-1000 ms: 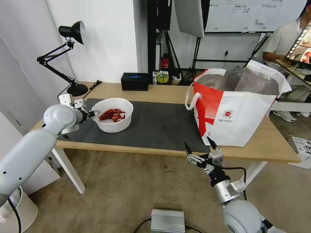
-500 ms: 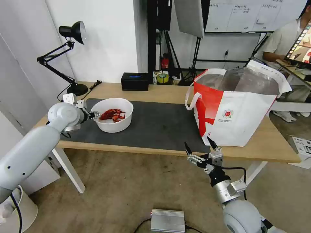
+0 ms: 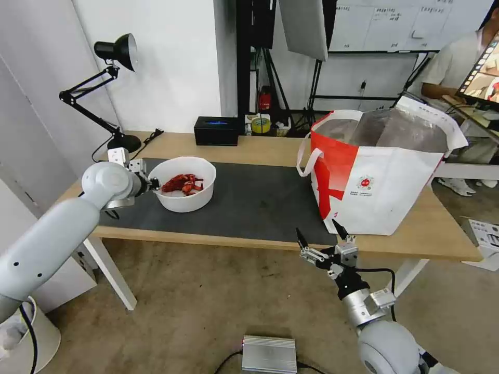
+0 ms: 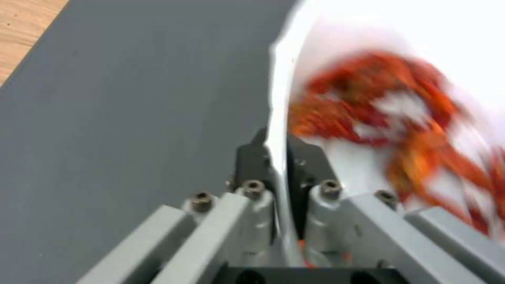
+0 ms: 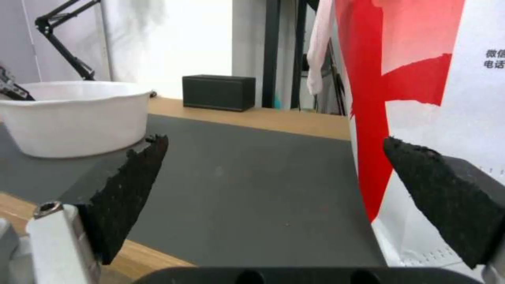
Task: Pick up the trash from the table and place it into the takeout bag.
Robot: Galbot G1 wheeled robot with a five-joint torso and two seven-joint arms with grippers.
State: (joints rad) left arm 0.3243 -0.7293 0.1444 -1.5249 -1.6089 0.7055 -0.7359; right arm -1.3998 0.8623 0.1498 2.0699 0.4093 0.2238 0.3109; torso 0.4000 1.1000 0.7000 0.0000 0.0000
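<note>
One white round bowl (image 3: 183,184) with red shell scraps (image 3: 182,184), seated on the dark grey mat (image 3: 249,200) toward the worktop's (image 3: 260,148) left end. Rim of that bowl caught at its left side by the left gripper (image 3: 154,183), fingers (image 4: 251,165) pinching the thin white wall: one dark pad outside against the mat side, the other inside next to the scraps, rim running straight up between them in the left wrist view. Scraps heaped just past the inner pad, blurred orange-red, near the fingers but whether touching cannot be told. Whether the bowl's base touches the mat or sits slightly raised, cannot tell.

Farther right on the worktop, well apart from the bowl: the takeout bag (image 3: 384,176), upright, mouth open, silver lining showing, white loop handle (image 3: 305,158) hanging toward the bowl, red panel facing the mat, small round red logo on the white face.

Below the worktop's front edge, near the bag's lower left corner: the right gripper (image 3: 322,240), fingers (image 5: 131,189) spread wide, nothing between them, pointing up and forward. From the right wrist view, bowl (image 5: 73,116) beyond one black pad, bag (image 5: 421,98) close beside the other.

Along the back edge: black box (image 3: 216,130) and a black desk lamp (image 3: 115,93) at the left corner.
</note>
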